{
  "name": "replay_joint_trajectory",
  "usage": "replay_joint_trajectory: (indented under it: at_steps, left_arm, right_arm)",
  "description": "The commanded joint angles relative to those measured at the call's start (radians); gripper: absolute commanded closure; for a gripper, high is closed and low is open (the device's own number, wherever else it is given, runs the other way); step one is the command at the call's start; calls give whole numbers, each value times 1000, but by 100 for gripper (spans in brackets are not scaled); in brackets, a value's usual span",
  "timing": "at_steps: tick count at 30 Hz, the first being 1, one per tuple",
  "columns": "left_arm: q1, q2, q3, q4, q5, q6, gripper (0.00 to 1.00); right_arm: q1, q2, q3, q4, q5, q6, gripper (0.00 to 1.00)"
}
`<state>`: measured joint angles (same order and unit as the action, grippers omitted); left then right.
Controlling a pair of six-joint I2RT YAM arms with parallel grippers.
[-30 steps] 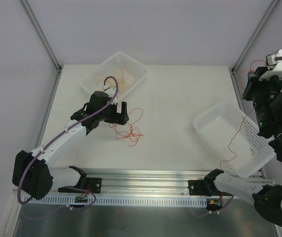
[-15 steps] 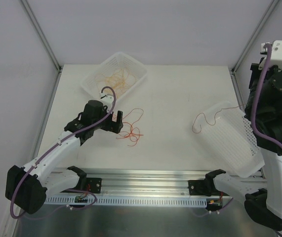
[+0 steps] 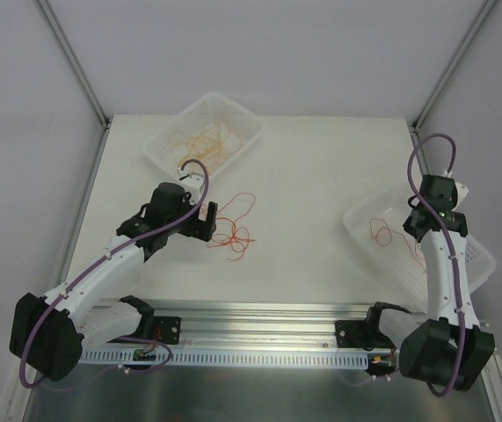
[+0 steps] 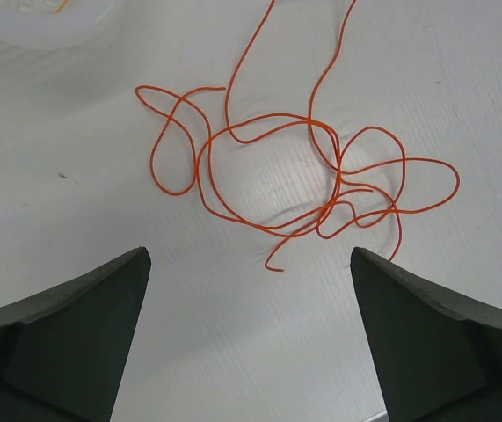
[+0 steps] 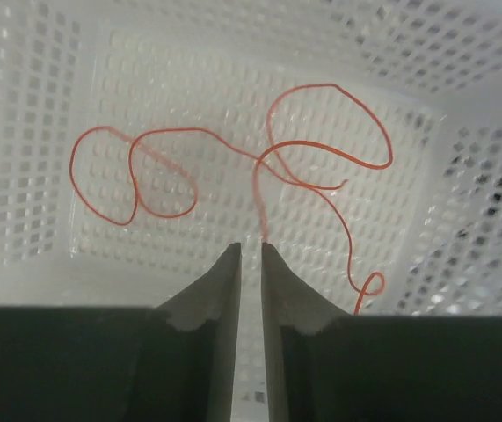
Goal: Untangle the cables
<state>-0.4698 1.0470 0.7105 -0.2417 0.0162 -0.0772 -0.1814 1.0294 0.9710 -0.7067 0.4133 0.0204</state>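
A tangle of thin orange-red cables (image 3: 231,233) lies on the white table, also in the left wrist view (image 4: 321,176). My left gripper (image 3: 209,217) is open and empty, its jaws wide apart just short of the tangle (image 4: 251,255). My right gripper (image 3: 416,225) is down in the right white basket (image 3: 481,264). Its jaws stand nearly together (image 5: 251,246), with a single red cable (image 5: 312,149) rising to their tip. The rest of that cable lies in loops on the basket floor (image 3: 381,230).
A second white basket (image 3: 164,148) at the back left holds more orange cables (image 3: 207,136). A metal rail (image 3: 259,330) runs along the near edge. Grey enclosure walls and posts stand around the table.
My right arm has come down from high up and lowered the red cable into the right basket, which now lies flat. My left gripper has drawn back slightly to the left of the tangle.
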Motion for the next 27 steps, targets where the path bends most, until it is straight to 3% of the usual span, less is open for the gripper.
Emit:
replay_joint_trajectory:
  at_steps: [1,4,8,14,18,22,27]
  left_arm:
    - [5,-12,-2,39,-9,20,1]
    - [5,-15,-3,44,-10,20,1]
    - [5,-7,0,47,-7,16,1]
    - [5,18,10,47,1,-4,1]
    - [5,33,14,45,2,-41,1]
    - [5,50,17,45,8,-71,1]
    - [10,93,23,30,10,-119,1]
  right_arm:
    - [-59,30,-66,-8,-208,208,81]
    - [-63,107,-13,-86,-214,223,34]
    - [17,101,140,-140,-160,155,7]
    - [219,115,311,-109,-258,43,0]
    - [364,158,315,-45,-341,18,0]
    - [514,216,273,106,-533,-42,1]
    - [712,401,290,171,-694,-172,4]
